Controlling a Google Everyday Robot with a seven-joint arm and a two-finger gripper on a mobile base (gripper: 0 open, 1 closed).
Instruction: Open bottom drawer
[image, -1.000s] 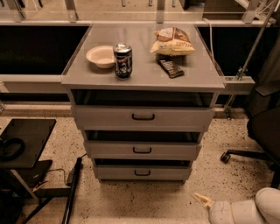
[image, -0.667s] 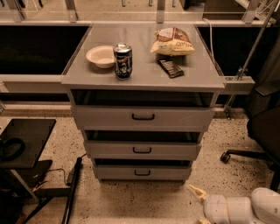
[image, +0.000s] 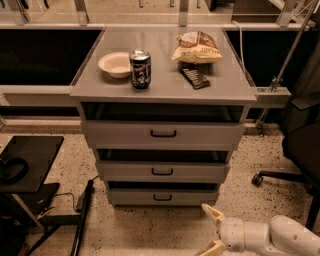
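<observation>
Where the frame ends at lower right, the white arm (image: 292, 237) is cut off, and the gripper's (image: 212, 231) lower finger runs into the bottom edge. Drawer interiors show only as dark gaps above each front; whether the fronts are shut or ajar cannot be told.

Count: three grey drawers, one dark handle each. The bottom drawer (image: 135, 196) is the lowest, just above the floor (image: 150, 230). On the cabinet top (image: 165, 87): one bowl (image: 115, 64), one can (image: 140, 70), one bag (image: 196, 47), one dark bar (image: 195, 77).

Gripper is low over the floor, right of and below the bottom drawer, apart from it, with fingers spread wide and nothing held.

The can stands nearest the top's front edge. Floor before the drawers runs between a black stand (image: 27, 160) at left and a chair (image: 300, 150) at right — the gripper is on the chair side.
</observation>
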